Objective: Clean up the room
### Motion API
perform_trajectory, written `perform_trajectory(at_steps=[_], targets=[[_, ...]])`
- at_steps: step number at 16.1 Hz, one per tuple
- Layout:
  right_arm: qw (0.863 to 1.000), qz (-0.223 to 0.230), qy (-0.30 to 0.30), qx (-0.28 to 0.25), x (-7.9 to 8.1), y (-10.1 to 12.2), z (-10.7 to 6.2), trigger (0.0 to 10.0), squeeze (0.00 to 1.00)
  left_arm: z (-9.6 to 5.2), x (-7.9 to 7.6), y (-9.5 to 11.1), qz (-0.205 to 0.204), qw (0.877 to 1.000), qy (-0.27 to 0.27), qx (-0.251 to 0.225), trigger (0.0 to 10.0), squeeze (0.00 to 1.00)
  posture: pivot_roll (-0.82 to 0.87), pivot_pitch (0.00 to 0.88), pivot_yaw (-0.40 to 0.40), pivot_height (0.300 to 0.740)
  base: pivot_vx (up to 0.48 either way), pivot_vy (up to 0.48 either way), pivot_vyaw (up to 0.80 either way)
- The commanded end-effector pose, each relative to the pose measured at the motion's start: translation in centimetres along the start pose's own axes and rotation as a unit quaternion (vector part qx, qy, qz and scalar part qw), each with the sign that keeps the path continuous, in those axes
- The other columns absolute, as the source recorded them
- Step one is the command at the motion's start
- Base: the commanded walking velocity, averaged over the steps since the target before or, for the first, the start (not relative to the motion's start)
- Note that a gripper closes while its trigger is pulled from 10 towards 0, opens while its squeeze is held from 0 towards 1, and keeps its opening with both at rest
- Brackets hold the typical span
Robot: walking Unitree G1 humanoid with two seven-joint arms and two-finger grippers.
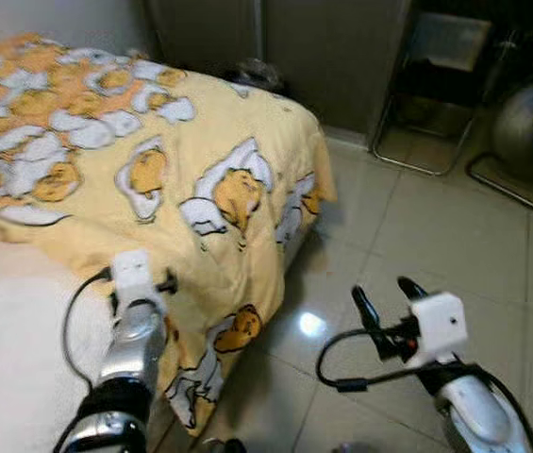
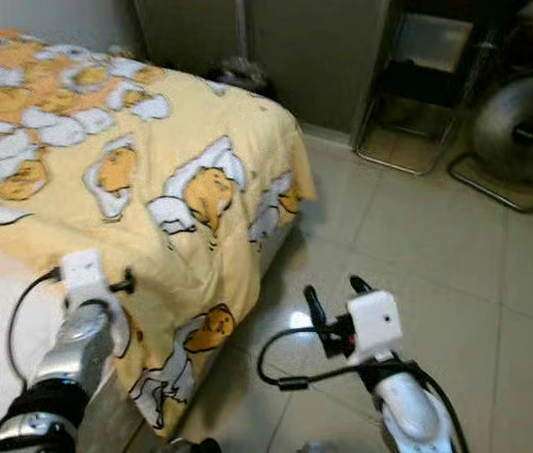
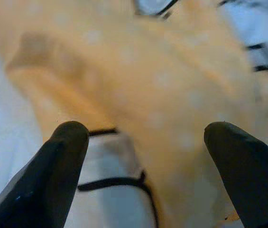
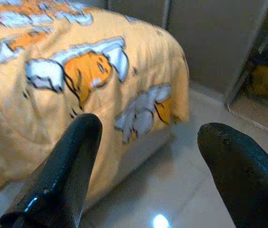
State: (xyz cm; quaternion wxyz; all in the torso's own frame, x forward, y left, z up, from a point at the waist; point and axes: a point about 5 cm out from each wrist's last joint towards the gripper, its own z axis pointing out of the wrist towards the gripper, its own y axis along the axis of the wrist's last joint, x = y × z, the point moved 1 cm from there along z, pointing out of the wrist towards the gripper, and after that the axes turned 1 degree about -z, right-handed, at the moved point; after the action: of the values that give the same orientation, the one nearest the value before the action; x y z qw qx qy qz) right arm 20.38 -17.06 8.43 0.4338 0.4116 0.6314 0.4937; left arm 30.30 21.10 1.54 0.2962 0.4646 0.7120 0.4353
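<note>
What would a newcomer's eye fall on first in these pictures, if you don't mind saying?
The yellow blanket with its cartoon egg print, spread over the bed and hanging down at the corner toward the glossy tiled floor. Next, the robot's two open hands: the left hand close over the blanket's edge, the right hand above the floor beside the bed. A fan stands far right.

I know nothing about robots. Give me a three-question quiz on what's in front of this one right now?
1. True or false: the yellow blanket hangs over the bed's edge toward the floor.
2. Which end effector is over the tiled floor? A) left B) right
3. Fill in: the left end effector has its fingers ____, close above the blanket.

Key: 1 true; 2 B, the right end effector; 3 open.
</note>
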Motion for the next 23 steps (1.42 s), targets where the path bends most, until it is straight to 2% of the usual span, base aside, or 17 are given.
perform_trajectory(at_steps=[1,2,4,8,9,10,12,13,14,15,19,23], targets=[[1.000,0.010,0.007,-0.007,0.0,0.7,-0.1,10.0,0.00,0.2,0.7,-0.3,-0.012,1.000,0.021,0.008,10.0,0.00,-0.29,0.122,0.103,0.740,0.000,0.000,0.00],[1.000,0.018,0.015,-0.009,0.1,0.8,-0.2,10.0,0.00,0.2,0.9,-0.6,-0.016,0.999,0.027,0.014,10.0,0.00,-0.29,0.130,0.100,0.740,0.000,0.000,0.00],[0.996,0.031,0.087,-0.013,1.2,1.5,0.2,10.0,0.00,0.0,2.7,-2.3,-0.045,0.996,0.070,0.042,10.0,0.00,-0.29,0.143,0.094,0.740,0.000,0.000,0.00],[0.992,0.037,0.121,0.006,1.3,1.1,0.5,10.0,0.00,-0.2,3.9,-3.3,-0.079,0.990,0.101,0.060,10.0,0.00,-0.28,0.151,0.086,0.740,0.000,0.000,0.00],[0.990,0.046,0.133,0.013,1.5,1.0,0.5,10.0,0.00,-0.4,3.8,-3.9,-0.096,0.988,0.096,0.072,4.0,0.00,-0.28,0.155,0.085,0.740,0.000,0.000,0.00],[0.987,0.051,0.149,0.021,1.8,0.8,0.5,10.0,0.00,-0.5,3.4,-4.3,-0.115,0.986,0.086,0.082,0.3,0.00,-0.28,0.158,0.085,0.740,0.000,0.000,0.00],[0.985,0.061,0.161,0.029,2.1,0.7,0.6,10.0,0.00,-0.7,2.4,-5.0,-0.154,0.982,0.052,0.101,0.1,0.00,-0.28,0.158,0.085,0.740,0.000,0.000,0.00],[0.983,0.065,0.166,0.033,2.2,0.7,0.6,10.0,0.00,-0.8,1.7,-5.2,-0.170,0.979,0.030,0.108,3.5,0.00,-0.27,0.162,0.086,0.740,0.000,0.000,0.00],[0.983,0.066,0.168,0.034,2.2,0.7,0.6,10.0,0.00,-0.8,1.4,-5.2,-0.177,0.978,0.017,0.105,3.3,0.00,-0.27,0.164,0.088,0.740,0.000,0.000,0.00],[0.982,0.069,0.171,0.037,2.3,0.7,0.5,10.0,0.00,-0.9,0.7,-5.0,-0.191,0.977,-0.007,0.096,0.0,0.00,-0.27,0.164,0.088,0.740,0.000,0.000,0.00],[0.981,0.072,0.176,0.041,2.5,0.6,0.6,10.0,0.00,-1.0,-0.4,-5.2,-0.194,0.975,-0.044,0.100,0.0,0.00,-0.27,0.160,0.088,0.740,0.000,0.000,0.00],[0.980,0.074,0.178,0.040,2.5,0.8,0.7,10.0,0.00,-1.0,-0.3,-5.9,-0.192,0.974,-0.050,0.105,0.0,0.00,-0.28,0.158,0.085,0.740,0.000,0.000,0.00]])
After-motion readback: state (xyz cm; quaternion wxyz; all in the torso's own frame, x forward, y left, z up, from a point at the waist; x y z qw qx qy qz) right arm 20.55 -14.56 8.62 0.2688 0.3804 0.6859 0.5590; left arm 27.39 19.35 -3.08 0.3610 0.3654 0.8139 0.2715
